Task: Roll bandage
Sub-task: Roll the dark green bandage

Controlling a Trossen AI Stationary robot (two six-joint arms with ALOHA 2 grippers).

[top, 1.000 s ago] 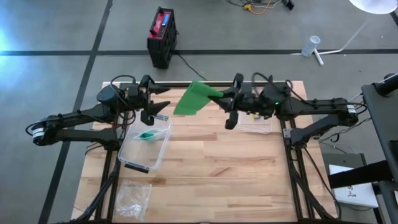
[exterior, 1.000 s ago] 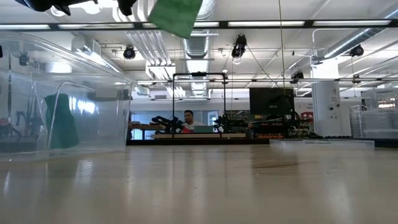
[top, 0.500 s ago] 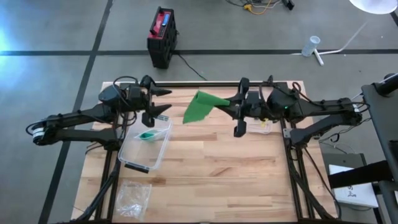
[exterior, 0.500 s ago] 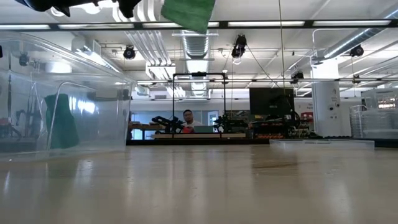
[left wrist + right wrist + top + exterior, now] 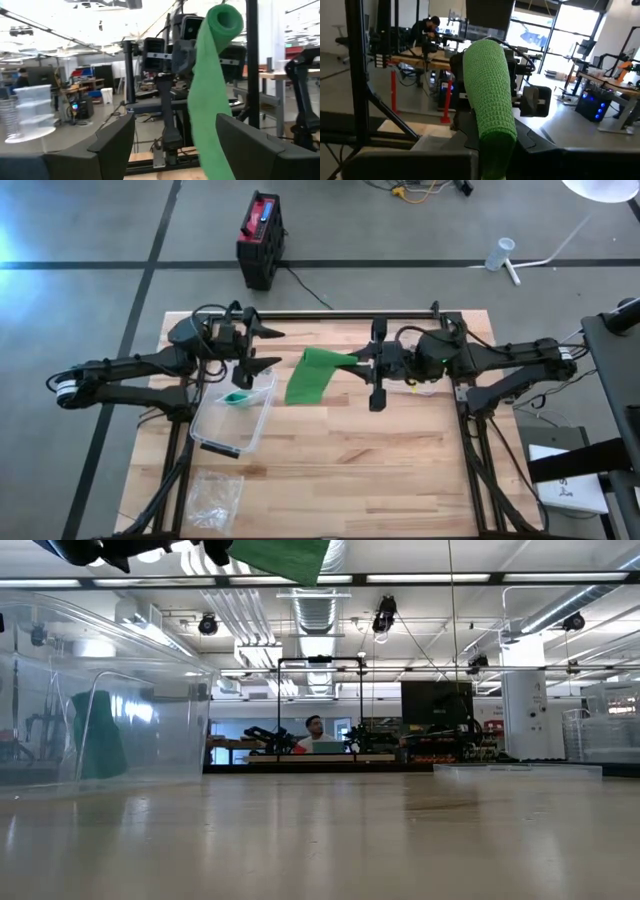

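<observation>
Green bandage in right claw, unlabelled, left claw open

The wooden table bears a clear bin and a crumpled plastic bag.

Both my arms are dark, near-black, built from slim tubular links joined by chunkier rounded housings. The left arm ends in pale, whitish rings at its base end, and the right arm shows a similar light band near its base. Black cables loop over the wrist housings on both. A small green light glows on the right arm's wrist housing. The left gripper has two pointed black fingers with flat, angular, matte faces. The right gripper is the same black, with a long bar-shaped body set crosswise.
</observation>
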